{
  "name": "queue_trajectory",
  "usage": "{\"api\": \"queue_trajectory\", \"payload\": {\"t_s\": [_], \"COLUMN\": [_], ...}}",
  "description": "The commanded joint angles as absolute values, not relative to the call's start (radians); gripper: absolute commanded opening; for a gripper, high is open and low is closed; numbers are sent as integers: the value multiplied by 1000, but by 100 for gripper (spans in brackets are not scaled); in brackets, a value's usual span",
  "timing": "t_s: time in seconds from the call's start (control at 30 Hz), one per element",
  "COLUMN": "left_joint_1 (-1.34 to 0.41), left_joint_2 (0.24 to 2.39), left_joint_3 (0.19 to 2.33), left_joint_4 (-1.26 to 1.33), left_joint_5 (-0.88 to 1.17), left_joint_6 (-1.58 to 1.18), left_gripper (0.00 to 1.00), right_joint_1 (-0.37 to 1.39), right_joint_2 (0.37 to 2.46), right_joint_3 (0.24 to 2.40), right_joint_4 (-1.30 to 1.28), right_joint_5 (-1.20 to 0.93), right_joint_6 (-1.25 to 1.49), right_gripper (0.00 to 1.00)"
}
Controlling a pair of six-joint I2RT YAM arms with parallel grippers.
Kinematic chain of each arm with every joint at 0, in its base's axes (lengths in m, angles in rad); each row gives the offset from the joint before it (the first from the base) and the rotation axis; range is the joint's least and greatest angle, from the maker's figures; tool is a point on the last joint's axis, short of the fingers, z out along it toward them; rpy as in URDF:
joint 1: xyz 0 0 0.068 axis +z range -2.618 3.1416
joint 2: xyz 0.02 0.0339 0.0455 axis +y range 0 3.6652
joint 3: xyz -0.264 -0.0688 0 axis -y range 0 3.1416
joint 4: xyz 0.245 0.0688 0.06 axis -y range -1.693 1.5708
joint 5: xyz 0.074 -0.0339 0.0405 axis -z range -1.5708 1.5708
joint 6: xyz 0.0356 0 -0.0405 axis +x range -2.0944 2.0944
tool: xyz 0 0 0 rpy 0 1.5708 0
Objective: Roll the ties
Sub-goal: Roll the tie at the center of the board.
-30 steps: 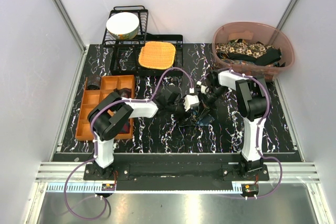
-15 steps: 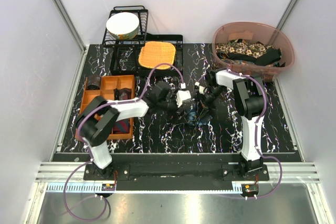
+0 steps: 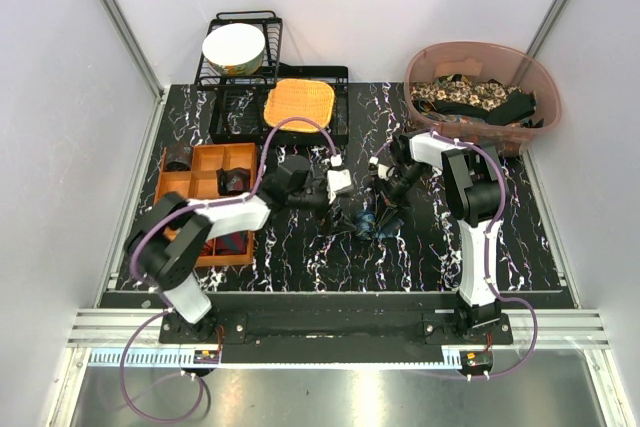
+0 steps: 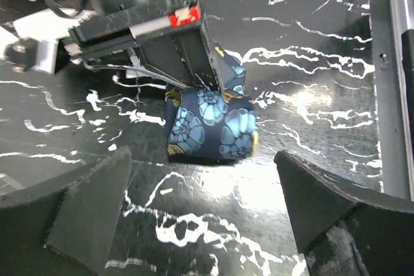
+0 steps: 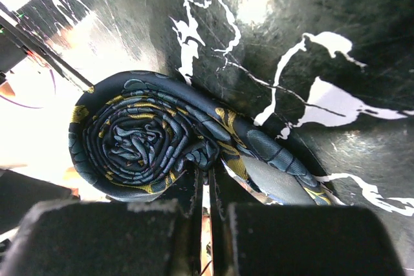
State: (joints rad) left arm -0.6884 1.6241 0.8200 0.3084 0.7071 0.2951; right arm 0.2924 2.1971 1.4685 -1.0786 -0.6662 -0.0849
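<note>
A dark blue tie [image 5: 136, 137] with teal and yellow print lies rolled in a tight spiral on the black marbled table, its loose tail [image 5: 278, 159] trailing off to the right. My right gripper [image 5: 207, 189] is shut, its fingertips pressed against the roll's edge. From the left wrist the same tie [image 4: 210, 124] shows as a small bundle under the right gripper [image 4: 194, 63]. My left gripper [image 4: 207, 211] stands wide open a short way back from the roll, nothing between its fingers [image 4: 84, 211]. From above, the tie [image 3: 372, 222] lies mid-table between the left gripper [image 3: 338, 184] and the right gripper [image 3: 385, 202].
A brown basket [image 3: 420, 72] at the back right holds more ties [image 3: 470, 97]. An orange woven mat [image 3: 298, 105] lies on a black rack beside a dish rack with a bowl [image 3: 234, 47]. An orange compartment tray [image 3: 172, 197] sits at the left.
My left gripper has opened wide and drawn back to the left, away from the rolled tie. The right gripper has stayed on the roll.
</note>
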Motion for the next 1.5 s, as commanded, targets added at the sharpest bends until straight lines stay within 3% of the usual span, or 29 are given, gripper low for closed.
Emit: {"api": "queue_trajectory", "payload": {"t_s": [0.0, 0.1, 0.3, 0.73, 1.33, 1.47], "left_joint_1": [-681, -715, -724, -804, -802, -801], "left_joint_2": [1697, 1752, 1845, 1930, 1914, 1919], "left_joint_3": [766, 773, 802, 1043, 908, 899], "left_joint_4": [693, 746, 828, 373, 451, 483], "left_joint_5": [804, 727, 775, 629, 548, 549], "left_joint_6": [218, 270, 290, 405, 387, 387], "left_gripper": [99, 99, 99, 93, 93, 86], "right_joint_1": [324, 324, 322, 324, 322, 324], "right_joint_2": [2292, 2298, 2304, 2309, 2309, 2310], "right_joint_3": [1447, 1450, 1457, 1459, 1459, 1459], "right_joint_4": [-887, -891, -902, -902, -902, -903], "right_joint_5": [-379, -387, -385, -393, -391, -390], "right_joint_6": [-138, -133, -135, -129, -127, -126], "right_gripper": [0, 0, 0, 0, 0, 0]}}
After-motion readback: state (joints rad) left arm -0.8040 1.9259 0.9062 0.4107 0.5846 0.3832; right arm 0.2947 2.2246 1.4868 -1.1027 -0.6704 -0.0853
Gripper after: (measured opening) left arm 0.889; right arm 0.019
